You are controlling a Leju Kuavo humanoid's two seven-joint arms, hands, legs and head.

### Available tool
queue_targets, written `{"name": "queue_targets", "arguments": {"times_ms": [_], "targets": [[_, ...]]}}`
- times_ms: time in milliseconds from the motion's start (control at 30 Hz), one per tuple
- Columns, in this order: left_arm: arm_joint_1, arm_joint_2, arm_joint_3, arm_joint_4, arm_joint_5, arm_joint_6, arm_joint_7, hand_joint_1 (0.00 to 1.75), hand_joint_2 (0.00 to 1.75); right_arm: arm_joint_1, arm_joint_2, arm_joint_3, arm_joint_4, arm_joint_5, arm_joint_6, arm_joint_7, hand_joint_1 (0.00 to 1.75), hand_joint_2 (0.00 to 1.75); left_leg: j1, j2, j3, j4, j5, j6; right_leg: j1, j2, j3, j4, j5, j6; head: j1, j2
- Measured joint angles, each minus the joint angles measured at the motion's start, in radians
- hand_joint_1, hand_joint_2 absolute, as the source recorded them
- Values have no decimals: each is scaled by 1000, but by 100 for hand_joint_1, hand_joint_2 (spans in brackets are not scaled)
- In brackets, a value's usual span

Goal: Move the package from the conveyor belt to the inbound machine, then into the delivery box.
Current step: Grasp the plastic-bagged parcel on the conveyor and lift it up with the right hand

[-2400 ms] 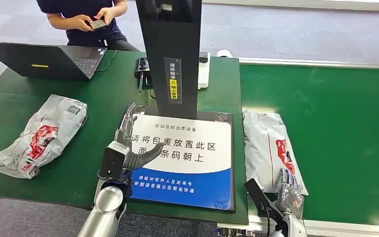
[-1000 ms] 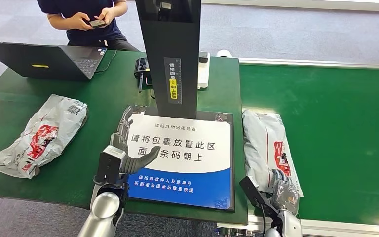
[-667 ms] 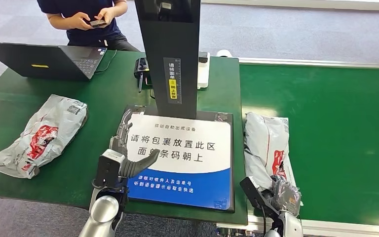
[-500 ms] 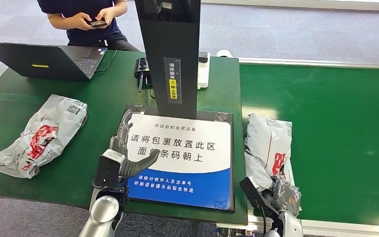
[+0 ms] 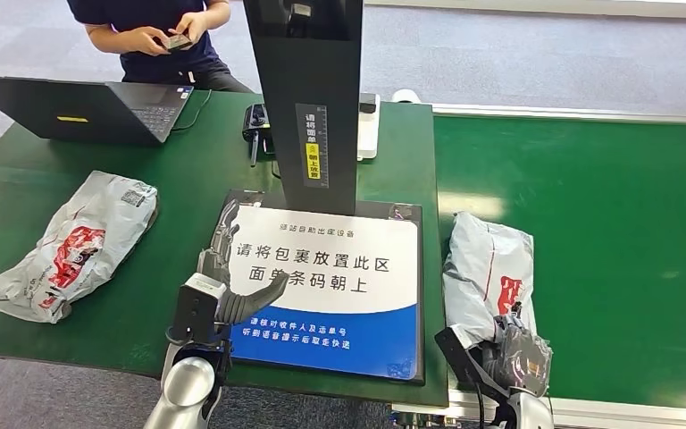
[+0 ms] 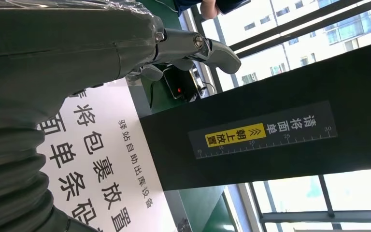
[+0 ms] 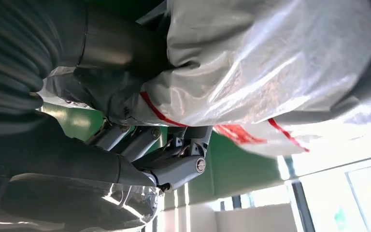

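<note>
Gripping package by near end with right hand, far end resting on belt; lifting clear before swinging onto scan pad, label up; left hand waiting empty, fingers spread.

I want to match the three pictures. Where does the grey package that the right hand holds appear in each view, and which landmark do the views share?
Head view: the grey package lies on the green conveyor belt, its near end gripped by the right hand.
Left wrist view: the package is not in it.
Right wrist view: the package spans the frame, with the fingers closed around it.
Shared landmark: the green belt surface links the head and right wrist views.
</note>
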Motion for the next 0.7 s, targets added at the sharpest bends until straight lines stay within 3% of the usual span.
{"name": "queue_targets", "arguments": {"times_ms": [433,700], "targets": [[0,0,0,0,0,1,0,0,175,35,0,18,-101,0,-10,-7,175,175,0,0,0,0,0,0,0,0,-1,1,0,0,0,0],[-2,0,0,2,-2,10,-15,0,175,71,0,37,-208,9,-69,-43,175,175,0,0,-1,0,0,0,0,0,-2,1,0,-1,0,0]]}}
